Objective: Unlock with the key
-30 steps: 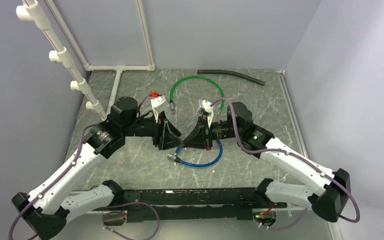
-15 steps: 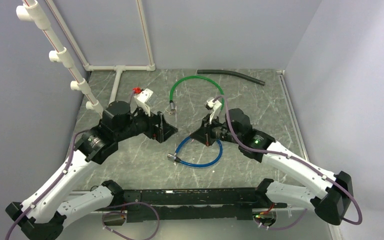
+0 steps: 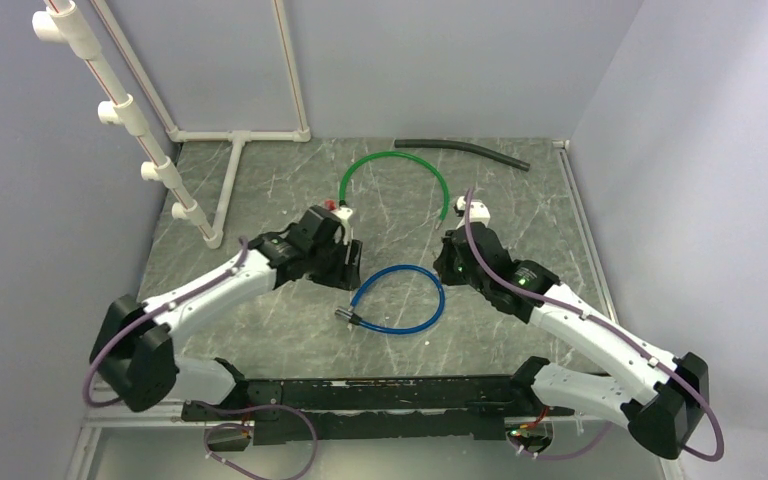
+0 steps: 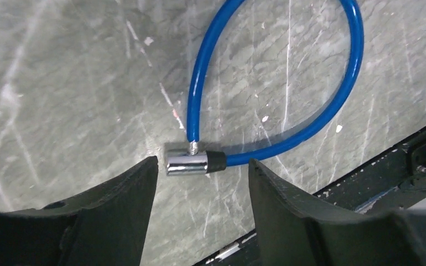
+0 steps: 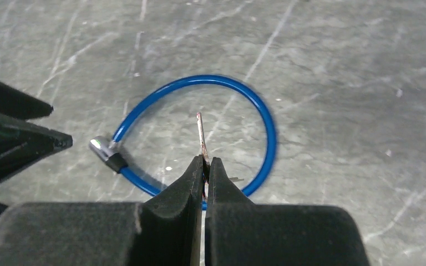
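A blue cable lock point(image 3: 397, 300) lies as a closed loop on the grey marble table, its chrome barrel point(image 3: 345, 314) at the near left. My left gripper point(image 3: 345, 265) is open and empty just left of the loop. In the left wrist view the barrel point(image 4: 187, 163) lies on the table between and just beyond the open fingertips of the left gripper point(image 4: 202, 166). My right gripper point(image 3: 447, 262) hovers at the loop's right side, shut on a small metal key point(image 5: 201, 138) that sticks out beyond the tips of the gripper point(image 5: 206, 162), above the loop point(image 5: 266, 127).
A green cable lock point(image 3: 395, 160) arcs behind the grippers. A black hose point(image 3: 460, 150) lies at the far edge. A white PVC pipe frame point(image 3: 230, 180) stands at the far left. A black rail point(image 4: 421, 160) runs along the near table edge. Walls close in on three sides.
Both wrists have dropped lower and drawn apart. The right gripper has moved right with the key. The left arm now slopes down from a raised elbow, its gripper staying left of the blue loop.
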`<state>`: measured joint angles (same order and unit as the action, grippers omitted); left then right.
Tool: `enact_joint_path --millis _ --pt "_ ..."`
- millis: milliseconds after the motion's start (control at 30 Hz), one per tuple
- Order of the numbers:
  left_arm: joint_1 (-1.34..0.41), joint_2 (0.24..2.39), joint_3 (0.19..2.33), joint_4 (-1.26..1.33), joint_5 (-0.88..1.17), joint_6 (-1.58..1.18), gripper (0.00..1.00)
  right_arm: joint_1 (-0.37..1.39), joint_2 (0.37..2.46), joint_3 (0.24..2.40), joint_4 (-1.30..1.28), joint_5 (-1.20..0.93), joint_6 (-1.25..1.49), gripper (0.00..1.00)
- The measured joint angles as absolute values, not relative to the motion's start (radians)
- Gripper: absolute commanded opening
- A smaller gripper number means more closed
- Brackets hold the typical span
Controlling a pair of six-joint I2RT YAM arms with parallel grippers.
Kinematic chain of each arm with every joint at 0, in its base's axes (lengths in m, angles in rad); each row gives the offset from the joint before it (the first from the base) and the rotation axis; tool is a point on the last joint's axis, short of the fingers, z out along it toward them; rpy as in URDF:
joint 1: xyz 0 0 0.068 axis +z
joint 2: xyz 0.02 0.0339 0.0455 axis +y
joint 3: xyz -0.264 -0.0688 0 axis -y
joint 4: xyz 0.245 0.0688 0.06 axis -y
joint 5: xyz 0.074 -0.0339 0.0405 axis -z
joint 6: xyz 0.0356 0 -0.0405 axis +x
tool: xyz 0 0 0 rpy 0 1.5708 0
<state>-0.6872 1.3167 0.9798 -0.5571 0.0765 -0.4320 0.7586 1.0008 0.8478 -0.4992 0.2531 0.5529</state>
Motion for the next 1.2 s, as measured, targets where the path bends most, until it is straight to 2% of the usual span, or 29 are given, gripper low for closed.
enact_joint_path --millis 367,667,700,767,800,833,1000,1200 --pt "-0.82 1.6 1.0 -0.522 0.003 -0.466 0.42 0.711 1.002 0.847 -0.53 0.281 0.561 0.0" --pt "-0.823 1.719 1.041 -0.521 -0.061 -0.469 0.38 0.707 0.994 0.847 -0.53 0.277 0.55 0.0" --pt "-0.823 1.725 1.048 -0.522 -0.07 -0.469 0.35 0.707 0.991 0.847 -0.53 0.275 0.549 0.0" --pt "-0.823 1.735 1.058 -0.524 -0.081 -0.467 0.16 0.707 0.985 0.845 -0.53 0.27 0.546 0.0" --pt "-0.823 1.737 1.06 -0.524 -0.088 -0.461 0.03 0.707 0.981 0.842 -0.529 0.266 0.543 0.0" --pt "-0.823 1.74 1.061 -0.524 -0.091 -0.465 0.0 0.707 0.979 0.841 -0.53 0.263 0.542 0.0" --pt "-0.831 1.744 1.075 -0.542 -0.142 -0.45 0.0 0.706 0.979 0.84 -0.529 0.252 0.541 0.0" --pt "-0.833 1.702 1.118 -0.63 -0.337 -0.439 0.0 0.702 0.987 0.851 -0.53 0.252 0.534 0.0"
